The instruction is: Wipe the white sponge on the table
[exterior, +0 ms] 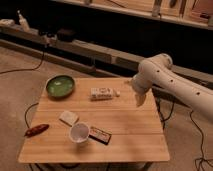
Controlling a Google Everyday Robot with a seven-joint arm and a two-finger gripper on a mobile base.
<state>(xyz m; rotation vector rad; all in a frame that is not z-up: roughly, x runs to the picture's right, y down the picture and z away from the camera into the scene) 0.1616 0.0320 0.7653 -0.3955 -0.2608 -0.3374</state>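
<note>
While my gripper (140,99) hangs over the right edge of the tabletop (127,122), it is open; the white sponge (69,118) lies flat well apart on the left half, just beside the white cup (79,133), untouched

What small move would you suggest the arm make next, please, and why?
Probably carry the end effector across to above the white sponge. It hangs by the right edge of the table in the picture, apart from the sponge, which lies untouched beside the white cup.
</note>
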